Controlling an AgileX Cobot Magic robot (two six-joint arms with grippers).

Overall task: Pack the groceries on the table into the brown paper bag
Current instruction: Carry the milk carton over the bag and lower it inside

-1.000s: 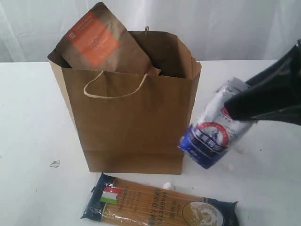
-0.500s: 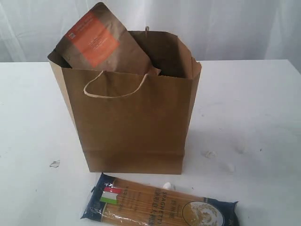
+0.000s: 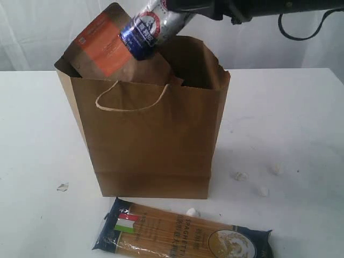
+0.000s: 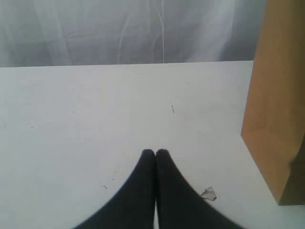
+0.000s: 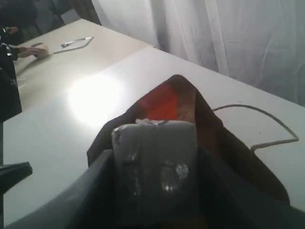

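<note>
The brown paper bag (image 3: 150, 140) stands upright mid-table, and the brown pouch with orange label (image 3: 105, 45) sticks out of its top left. Above the bag's mouth my right gripper (image 3: 174, 6) is shut on the small white-blue carton (image 3: 148, 24), which tilts blue end down toward the pouch. In the right wrist view the carton (image 5: 157, 143) sits between dark fingers (image 5: 95, 176), with the pouch (image 5: 162, 102) and bag (image 5: 233, 148) beyond. The long spaghetti packet (image 3: 183, 236) lies flat in front of the bag. My left gripper (image 4: 155, 152) is shut and empty, well above the table (image 4: 95, 109) beside the bag (image 4: 276, 109).
Tiny white crumbs (image 3: 239, 176) lie scattered right of the bag, and one scrap (image 3: 63, 187) sits to its left, seen also as a scrap (image 4: 208, 193) beside my left fingers. A white curtain (image 3: 269, 43) hangs behind the table. A pale cord handle (image 3: 131, 99) hangs on the bag's front.
The right gripper has carried the carton from low at the bag's right side, out of view for a moment, up to above the bag's mouth. The spaghetti packet and bag have not moved.
</note>
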